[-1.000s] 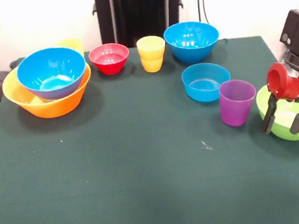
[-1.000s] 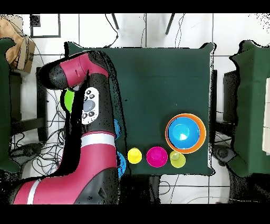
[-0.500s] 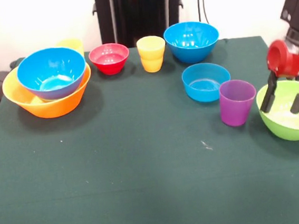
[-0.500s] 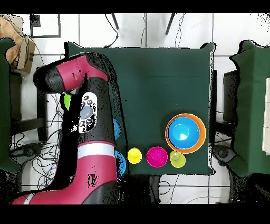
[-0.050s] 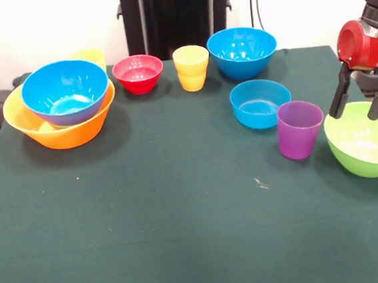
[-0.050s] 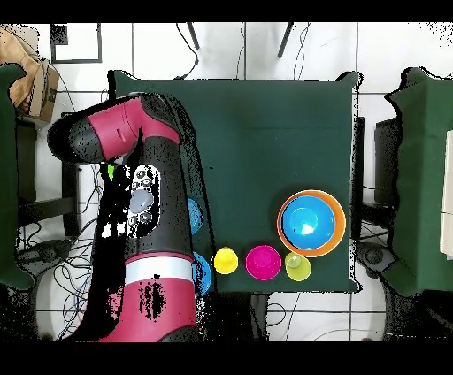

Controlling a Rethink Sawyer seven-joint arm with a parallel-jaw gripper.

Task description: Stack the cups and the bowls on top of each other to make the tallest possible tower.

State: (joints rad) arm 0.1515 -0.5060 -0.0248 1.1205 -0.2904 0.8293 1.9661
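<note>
My gripper (image 5: pixel 358 108) hangs open and empty just above the far rim of the lime green bowl (image 5: pixel 366 156) at the table's right edge. Left of that bowl stands the purple cup (image 5: pixel 300 129), with a shallow blue bowl (image 5: pixel 260 103) behind it. At the left, the tower is an orange-yellow bowl (image 5: pixel 61 135) holding a large blue bowl (image 5: pixel 66 92). Along the far side sit a yellow cup (image 5: pixel 89 57), a small red bowl (image 5: pixel 138 73), another yellow cup (image 5: pixel 191 67) and a large blue bowl (image 5: pixel 242 51). In the overhead view the arm (image 6: pixel 146 221) hides the gripper.
The overhead view shows the orange-yellow bowl (image 6: pixel 285 233) with the blue bowl (image 6: pixel 305 221) in it near the table's right side. A yellow cup (image 6: pixel 226 260), the red bowl (image 6: pixel 264 261) and a second yellow cup (image 6: pixel 299 266) line the bottom edge.
The gripper has risen from down at the lime green bowl to above its far rim, still open. The bowl stayed on the table. Nothing else moved.
</note>
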